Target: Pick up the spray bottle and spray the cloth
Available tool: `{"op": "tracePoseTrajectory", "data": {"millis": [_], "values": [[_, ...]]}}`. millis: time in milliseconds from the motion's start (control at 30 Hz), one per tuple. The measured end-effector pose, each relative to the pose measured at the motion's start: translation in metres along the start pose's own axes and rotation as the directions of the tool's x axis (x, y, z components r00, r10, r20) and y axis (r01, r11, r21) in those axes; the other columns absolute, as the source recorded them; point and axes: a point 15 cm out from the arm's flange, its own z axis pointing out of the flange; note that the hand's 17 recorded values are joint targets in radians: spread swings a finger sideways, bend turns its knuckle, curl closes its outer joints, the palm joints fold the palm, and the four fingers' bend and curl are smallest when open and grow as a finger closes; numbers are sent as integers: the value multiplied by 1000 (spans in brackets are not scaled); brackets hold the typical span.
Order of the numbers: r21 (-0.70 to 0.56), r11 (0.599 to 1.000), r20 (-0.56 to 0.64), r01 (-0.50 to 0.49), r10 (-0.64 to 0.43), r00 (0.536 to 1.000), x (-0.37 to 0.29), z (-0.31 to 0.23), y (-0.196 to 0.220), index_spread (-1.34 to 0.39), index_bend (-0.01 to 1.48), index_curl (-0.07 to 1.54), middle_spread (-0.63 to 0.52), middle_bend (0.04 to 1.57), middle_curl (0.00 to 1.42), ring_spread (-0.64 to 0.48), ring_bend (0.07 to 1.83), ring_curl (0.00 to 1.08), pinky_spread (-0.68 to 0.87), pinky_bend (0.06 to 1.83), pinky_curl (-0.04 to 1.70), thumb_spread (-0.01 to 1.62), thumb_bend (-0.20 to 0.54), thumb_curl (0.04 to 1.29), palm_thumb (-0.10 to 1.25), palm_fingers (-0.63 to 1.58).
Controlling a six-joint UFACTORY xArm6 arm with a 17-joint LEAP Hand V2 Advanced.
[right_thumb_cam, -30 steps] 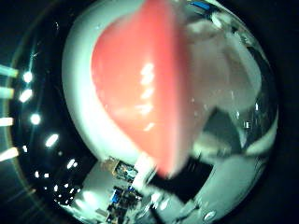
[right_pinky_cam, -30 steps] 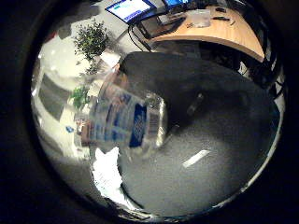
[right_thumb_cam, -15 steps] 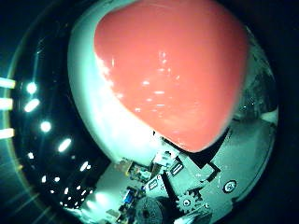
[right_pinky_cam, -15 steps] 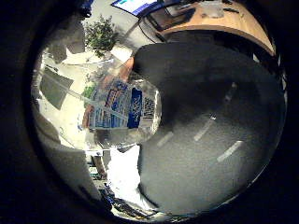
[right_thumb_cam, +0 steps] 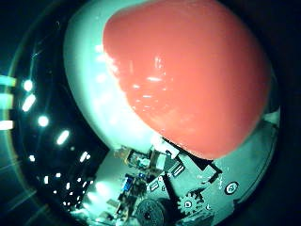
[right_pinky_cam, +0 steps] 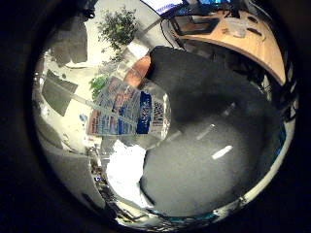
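Note:
A clear spray bottle (right_pinky_cam: 133,114) with a blue, red and white label hangs close under the palm, above a dark grey table top (right_pinky_cam: 209,160). Its red spray head (right_thumb_cam: 188,75) fills most of the thumb side view, pressed near the palm. Black and geared parts of my right hand (right_thumb_cam: 188,195) show just beside the red head, and the fingers seem curled round the bottle. A crumpled white cloth (right_pinky_cam: 125,170) lies on the table's edge, below the bottle's base.
A curved wooden desk (right_pinky_cam: 245,36) with monitors and small items stands beyond the grey table. A potted plant (right_pinky_cam: 119,26) stands by a white wall behind the bottle. Cluttered shelves or benches show under ceiling lights (right_thumb_cam: 44,120).
The whole picture has shifted as the palm turned. The red spray head has come to fill more of the thumb side view. The bottle stays in the hand.

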Motion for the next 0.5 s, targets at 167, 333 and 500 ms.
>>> {"op": "tracePoseTrajectory", "data": {"millis": [167, 333, 500], "values": [[-124, 990, 23, 69, -67, 997, -46, -17, 30, -279, 1177, 710, -194, 1339, 769, -208, 1444, 647, -295, 1344, 583, 884, -11, 976, 984, 1200], [-298, 948, 11, 116, -118, 993, -69, -27, 81, -276, 1183, 706, -193, 1342, 765, -207, 1445, 646, -298, 1345, 597, 866, -11, 1005, 981, 1200], [-417, 893, 62, 166, -155, 986, -110, -37, 120, -275, 1188, 702, -194, 1347, 766, -207, 1447, 645, -299, 1341, 607, 851, -11, 1032, 986, 1198]]}}
